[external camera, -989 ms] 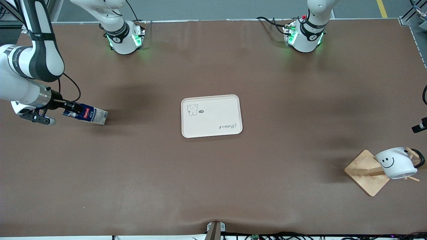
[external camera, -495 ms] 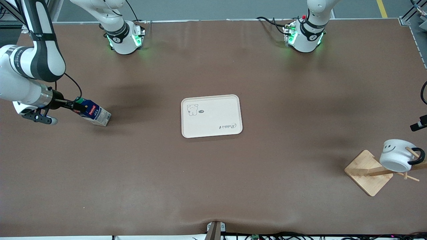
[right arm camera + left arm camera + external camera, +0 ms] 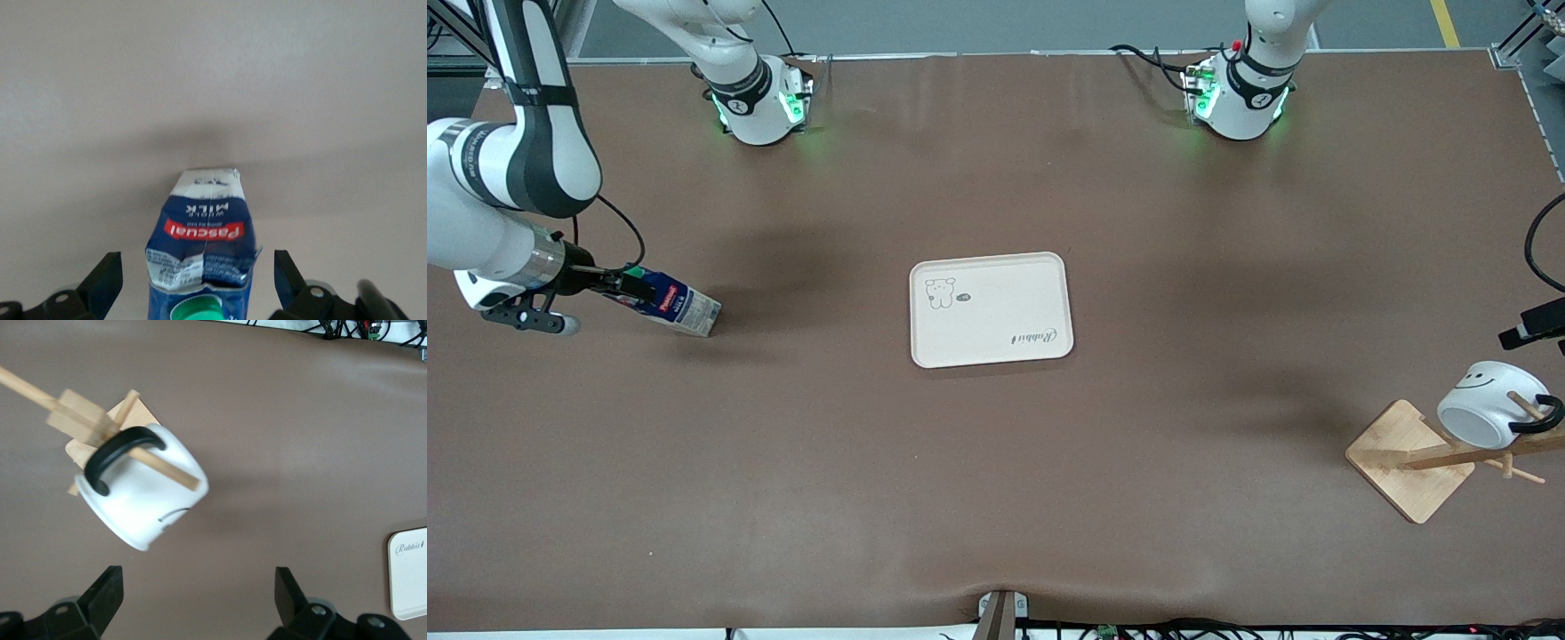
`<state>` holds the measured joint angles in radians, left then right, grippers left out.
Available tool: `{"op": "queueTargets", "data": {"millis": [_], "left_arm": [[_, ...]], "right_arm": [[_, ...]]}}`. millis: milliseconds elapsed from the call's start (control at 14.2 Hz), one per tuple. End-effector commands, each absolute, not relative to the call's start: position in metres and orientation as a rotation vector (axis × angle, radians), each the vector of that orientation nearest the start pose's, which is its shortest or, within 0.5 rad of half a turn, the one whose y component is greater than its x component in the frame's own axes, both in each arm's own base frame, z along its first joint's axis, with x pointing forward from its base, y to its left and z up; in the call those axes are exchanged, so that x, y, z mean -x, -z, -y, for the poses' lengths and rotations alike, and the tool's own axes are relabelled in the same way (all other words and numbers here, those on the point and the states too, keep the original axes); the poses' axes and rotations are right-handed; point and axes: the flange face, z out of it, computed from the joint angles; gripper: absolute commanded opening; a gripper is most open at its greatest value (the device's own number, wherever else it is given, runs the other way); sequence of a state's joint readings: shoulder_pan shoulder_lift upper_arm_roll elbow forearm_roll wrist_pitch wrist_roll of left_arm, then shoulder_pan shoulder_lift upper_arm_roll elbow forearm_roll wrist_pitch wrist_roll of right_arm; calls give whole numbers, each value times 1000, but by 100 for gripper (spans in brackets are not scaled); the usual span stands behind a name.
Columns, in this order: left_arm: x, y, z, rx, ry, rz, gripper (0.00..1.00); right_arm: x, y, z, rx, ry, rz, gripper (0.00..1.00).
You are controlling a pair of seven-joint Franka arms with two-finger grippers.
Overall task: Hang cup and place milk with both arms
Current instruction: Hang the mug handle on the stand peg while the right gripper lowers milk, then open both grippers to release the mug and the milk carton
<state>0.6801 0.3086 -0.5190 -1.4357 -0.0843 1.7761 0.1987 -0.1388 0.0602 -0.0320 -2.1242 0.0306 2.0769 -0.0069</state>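
The milk (image 3: 669,303), a dark blue carton with a green cap, stands upright on the table at the right arm's end; its whitish base is at the bottom. My right gripper (image 3: 633,288) is open around its cap end. In the right wrist view the fingers (image 3: 107,277) stand clear of both sides of the milk (image 3: 203,243). The cup (image 3: 1488,413), white with a smiley, hangs by its black handle on a peg of the wooden rack (image 3: 1409,460) at the left arm's end. My left gripper (image 3: 199,593) is open and empty over the table beside the cup (image 3: 143,497).
A cream tray (image 3: 990,308) with a bear drawing lies at the table's middle, with nothing on it. The rack's base stands near the table's edge at the left arm's end. Both arm bases stand along the table's edge farthest from the front camera.
The cup has swung on its peg, its face turning upward. The milk has turned slightly, base end sliding toward the tray. The left gripper has drawn a little away from the rack.
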Motion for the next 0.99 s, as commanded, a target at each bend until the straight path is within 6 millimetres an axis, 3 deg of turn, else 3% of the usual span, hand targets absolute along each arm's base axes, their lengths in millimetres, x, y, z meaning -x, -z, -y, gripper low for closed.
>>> {"op": "queueTargets", "data": {"millis": [0,283,424,707,918], "left_arm": [[-629,-565,-105,3287,153,74,100],[-624,-580,-53,3239,99,118,100],[-620,-584,-39,3236,80,121,100],[-614,-596,-36,3161,82,46,100],[-614,-598,-37,3156,89,-10,100]], "right_arm": [[-561,-413,97,3117,-36,-110,100],[-595,-448,102,3110,-106,-96,100],[-606,-459,101,3108,-123,-89,100],[-615,-471,96,3113,-96,-67,100],[-622,-500,56,3232,-212,94,100]]}}
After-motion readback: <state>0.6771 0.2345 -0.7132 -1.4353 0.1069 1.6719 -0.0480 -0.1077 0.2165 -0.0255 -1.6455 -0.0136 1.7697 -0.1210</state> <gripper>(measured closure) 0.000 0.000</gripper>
